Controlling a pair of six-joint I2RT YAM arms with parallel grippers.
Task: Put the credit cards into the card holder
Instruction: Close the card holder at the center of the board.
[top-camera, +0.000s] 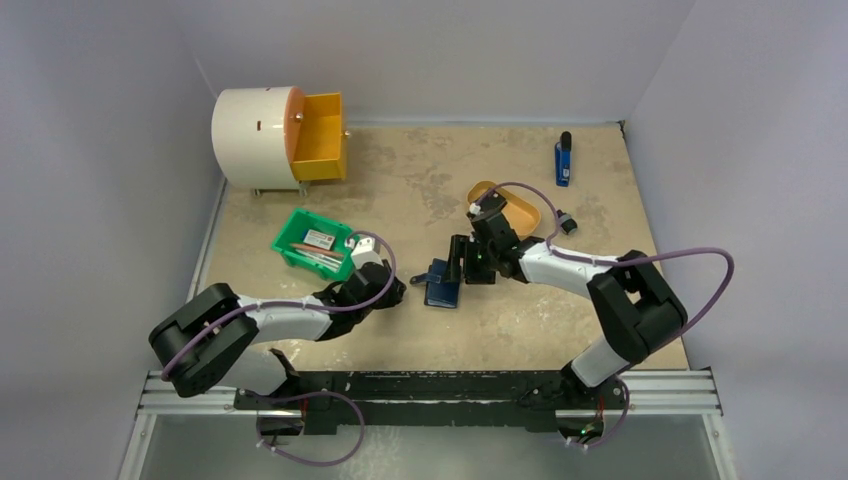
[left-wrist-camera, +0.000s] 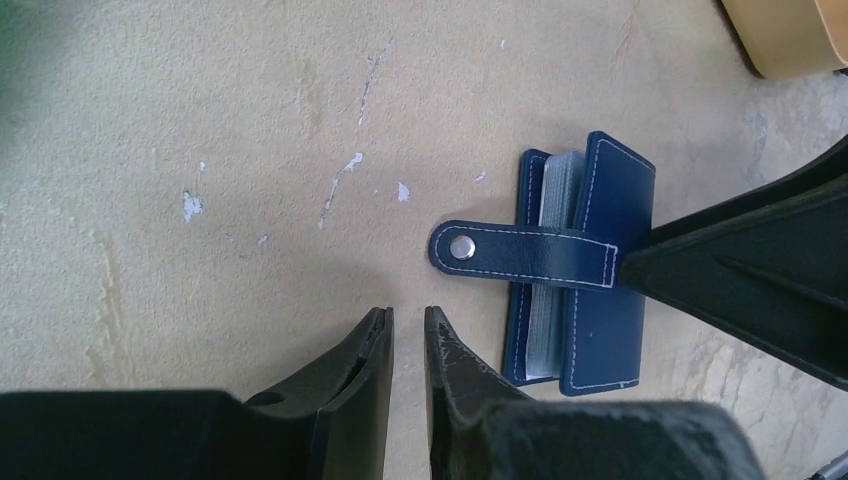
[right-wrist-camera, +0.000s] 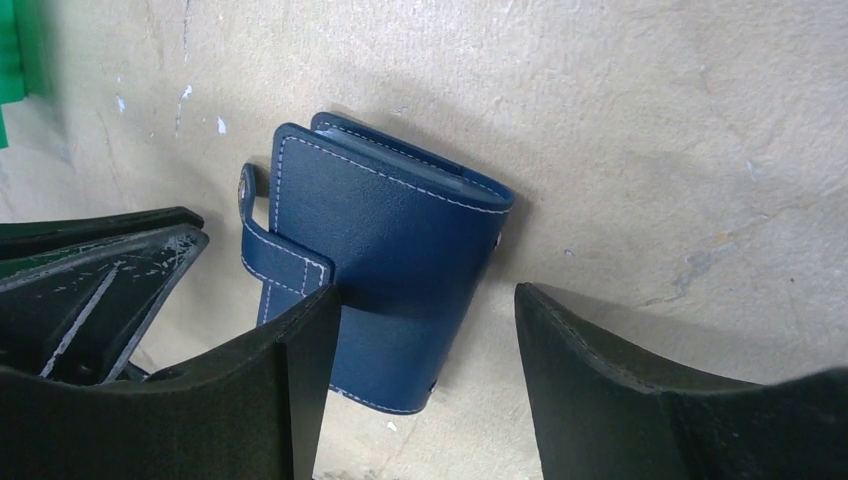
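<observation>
1. The beige table (top-camera: 430, 190) carries the card holder near its middle.
2. The right gripper (right-wrist-camera: 425, 295) is spread wide and holds nothing, with one finger over the holder's edge.
3. The left gripper (left-wrist-camera: 407, 315) is nearly closed and empty, just beside the tab.
4. The card holder (left-wrist-camera: 600, 330) lies slightly ajar with its snap tab unfastened.

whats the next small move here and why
Probably close the right gripper on the card holder to steady it. Its fingers are open with the holder lying partly between them, ungripped. The snap tab is undone and points at the left gripper, whose fingers are nearly together and empty, so it could take the tab next.
</observation>
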